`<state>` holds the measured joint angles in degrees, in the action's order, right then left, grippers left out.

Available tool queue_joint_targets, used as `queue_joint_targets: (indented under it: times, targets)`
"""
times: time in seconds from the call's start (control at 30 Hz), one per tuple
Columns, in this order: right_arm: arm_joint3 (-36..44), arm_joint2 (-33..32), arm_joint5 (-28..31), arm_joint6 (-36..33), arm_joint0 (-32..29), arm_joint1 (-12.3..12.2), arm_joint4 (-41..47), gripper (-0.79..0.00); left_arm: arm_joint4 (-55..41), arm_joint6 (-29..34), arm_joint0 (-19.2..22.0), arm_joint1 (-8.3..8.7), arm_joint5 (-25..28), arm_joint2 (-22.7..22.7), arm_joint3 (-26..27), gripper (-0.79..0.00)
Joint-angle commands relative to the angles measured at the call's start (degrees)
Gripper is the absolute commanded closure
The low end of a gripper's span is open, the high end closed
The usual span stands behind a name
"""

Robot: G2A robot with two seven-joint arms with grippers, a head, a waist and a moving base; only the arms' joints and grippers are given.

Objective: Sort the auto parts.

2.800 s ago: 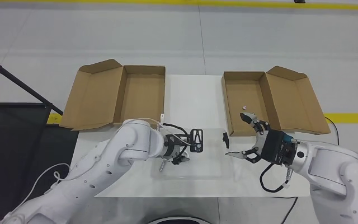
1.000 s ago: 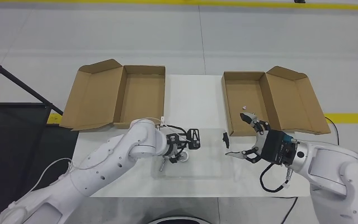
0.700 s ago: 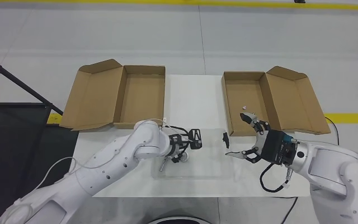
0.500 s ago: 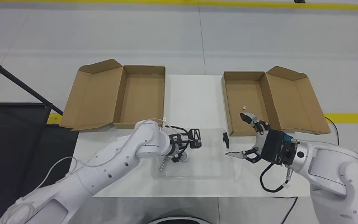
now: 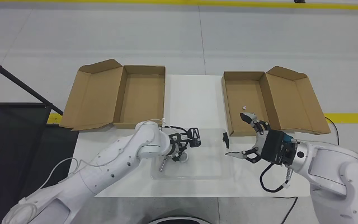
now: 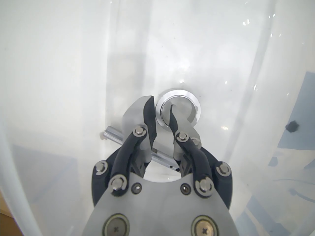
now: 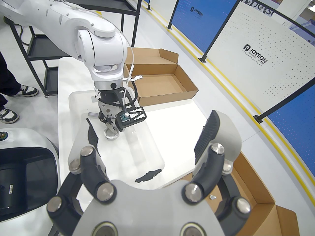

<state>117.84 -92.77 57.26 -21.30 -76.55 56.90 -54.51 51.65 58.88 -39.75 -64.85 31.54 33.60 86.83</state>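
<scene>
The left claw (image 6: 161,104) is down inside the clear tray (image 7: 137,148) with its fingers only a little apart. One finger sits outside the wall of the metal ring (image 6: 178,94) and the other dips into the ring's hole. That straddle suits a thin ring lying flat, since pinching the wall gives the pads something to bite (a grip across the whole ring would need a wider spread). A sliver of space shows beside the inner finger, so I judge the pinch is not yet closed and the ring rests on the tray floor. Just behind the fingers, toward the wrist, a metal pin (image 6: 112,133) lies crosswise under the claw.

The right claw (image 5: 234,134) hangs wide open and empty above the counter (image 5: 190,95), at the near corner of the right box (image 5: 246,92). A small screw (image 5: 244,106) lies in that box, so it is probably the place for fasteners. Below this claw a black scrap (image 7: 148,174) lies at the tray's end (inside or outside the rim, I cannot tell). The left box (image 5: 142,95), beyond the left claw, stands with its lid folded back and is a likely home for the ring.

I can make out no label on the parts, tray or boxes. The white panel (image 7: 258,50) in the room behind carries a logo and a line of lettering.
</scene>
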Motion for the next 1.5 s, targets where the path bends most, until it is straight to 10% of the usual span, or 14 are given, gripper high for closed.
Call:
queue_joint_targets:
  times: [0.0, 0.57, 1.0, 1.47]
  targets:
    - [0.0, 0.0, 0.0, 0.0, 0.0, 0.0, 0.0, -0.785, 0.0, -0.1, 0.0, -0.09, 0.0, 0.0, -0.1, -0.068]
    - [0.0, 0.0, 0.0, 0.0, 0.0, 0.0, 0.0, -0.785, -3.9, -4.0, -7.8, 4.15, -2.1, 15.7, 13.4, 0.000]
    - [0.0, 0.0, 0.0, 0.0, 0.0, 0.0, 0.0, -0.785, -3.8, -4.3, -8.0, 4.15, -2.4, 15.8, 13.3, 0.000]
    - [0.0, 0.0, 0.0, 0.0, 0.0, 0.0, 0.0, -0.785, -5.4, -14.8, -13.0, 5.91, -19.5, 32.0, 10.5, 0.000]
